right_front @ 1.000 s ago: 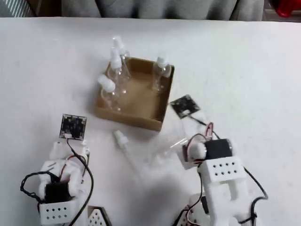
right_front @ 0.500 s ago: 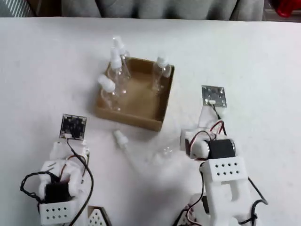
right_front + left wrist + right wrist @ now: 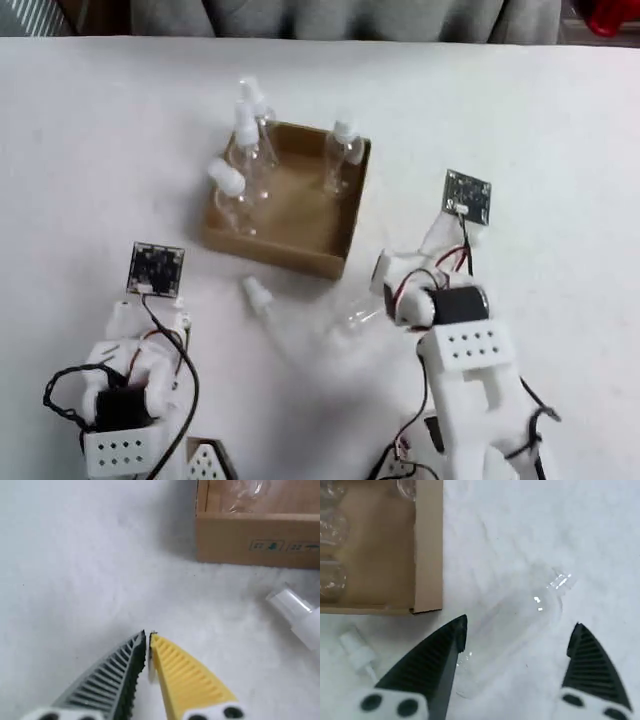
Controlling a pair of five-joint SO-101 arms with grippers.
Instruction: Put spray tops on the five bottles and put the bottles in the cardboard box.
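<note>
Right gripper [image 3: 520, 622] is held wide open with nothing in its grasp, and the uncapped bottle [image 3: 512, 630] lies on its side directly below it, between the two spread fingers. Over the last second the right arm has been swung away from the cardboard box [image 3: 290, 255]: its wrist board, which had been close beside the box's near corner, has been carried outward over the table [image 3: 520, 120], so that the jaws are now lined up across the bottle's body rather than over the box. The loose spray top [image 3: 357, 647] is left lying to the gripper's side, just short of the box's front wall and apart from the bottle. Beyond the gripper, the capped bottles [image 3: 248, 150], four of them, are seen standing in the box. The left gripper [image 3: 148, 635] is closed on nothing and has not been moved; the spray top lies a little ahead of it. It is judged that only this fifth bottle remains to be fitted and boxed, and that a grasp on it is being prepared.
</note>
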